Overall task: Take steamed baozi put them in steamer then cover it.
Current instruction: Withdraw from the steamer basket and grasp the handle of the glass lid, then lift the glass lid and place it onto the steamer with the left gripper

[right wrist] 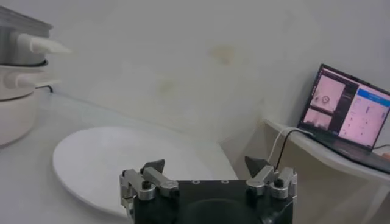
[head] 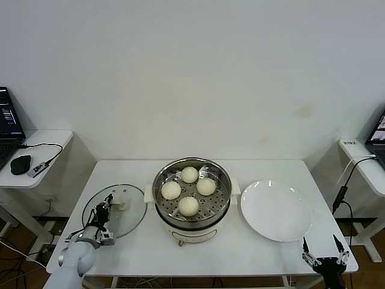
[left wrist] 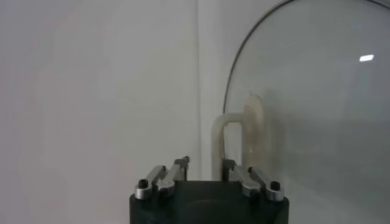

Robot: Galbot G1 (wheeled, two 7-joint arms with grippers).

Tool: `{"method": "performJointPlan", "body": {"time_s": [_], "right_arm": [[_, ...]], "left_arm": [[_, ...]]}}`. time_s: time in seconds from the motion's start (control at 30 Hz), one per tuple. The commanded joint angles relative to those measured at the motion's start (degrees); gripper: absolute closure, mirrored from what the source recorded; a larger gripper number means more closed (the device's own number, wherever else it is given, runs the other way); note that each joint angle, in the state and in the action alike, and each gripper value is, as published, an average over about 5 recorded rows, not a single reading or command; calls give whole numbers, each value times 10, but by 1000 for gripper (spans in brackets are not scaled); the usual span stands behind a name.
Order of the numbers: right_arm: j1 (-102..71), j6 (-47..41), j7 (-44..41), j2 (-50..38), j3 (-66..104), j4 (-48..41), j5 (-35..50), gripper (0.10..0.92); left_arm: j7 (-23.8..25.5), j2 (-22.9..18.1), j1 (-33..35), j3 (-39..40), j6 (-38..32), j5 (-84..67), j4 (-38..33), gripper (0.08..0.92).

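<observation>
Several steamed baozi (head: 189,174) lie on the perforated tray inside the steamer (head: 192,232) at the table's middle. The cover (head: 131,221) (left wrist: 317,122), a clear glass lid, rests flat on the table to the steamer's left. My left gripper (head: 103,212) (left wrist: 206,163) sits low over the lid. Its fingers are drawn close together on the near end of the cream bar handle (head: 122,205) (left wrist: 234,122). Off the table's front right corner, my right gripper (head: 323,247) (right wrist: 207,164) stands open and holds nothing.
A white plate (head: 275,211) (right wrist: 109,164) lies bare to the right of the steamer. Side desks with laptops (right wrist: 350,112) and cables flank the table on both sides. A wall stands behind the table.
</observation>
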Motion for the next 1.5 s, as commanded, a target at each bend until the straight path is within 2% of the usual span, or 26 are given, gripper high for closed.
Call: {"method": "performJointPlan", "body": {"time_s": [0.03, 0.23, 0.47, 0.6, 0.8, 1.03, 1.2, 1.37, 1.5], "right_arm": [[0, 1, 0, 1, -1, 0, -2, 203], [-1, 3, -1, 0, -2, 2, -4, 203], [0, 6, -1, -3, -13, 4, -10, 203], [1, 7, -1, -5, -22, 5, -13, 203], [2, 9, -1, -10, -32, 7, -18, 203], [5, 15, -2, -15, -38, 1, -24, 203], [10, 18, -1, -17, -39, -4, -28, 203], [15, 26, 3, -13, -47, -8, -49, 203], [17, 38, 8, -6, -55, -10, -81, 203]], "left_arm": [[-42, -9, 7, -7, -8, -16, 8, 834], [-92, -19, 42, -36, -12, -9, -33, 856], [-87, -15, 109, -89, 13, 24, -155, 856], [-48, 1, 148, -121, 37, 34, -230, 856], [37, 22, 209, -175, 77, 23, -350, 856], [115, 26, 239, -203, 121, 0, -448, 856], [138, 33, 227, -157, 153, -40, -503, 856], [140, 49, 197, -57, 193, -60, -542, 856], [135, 45, 155, 27, 215, -31, -538, 856]]}}
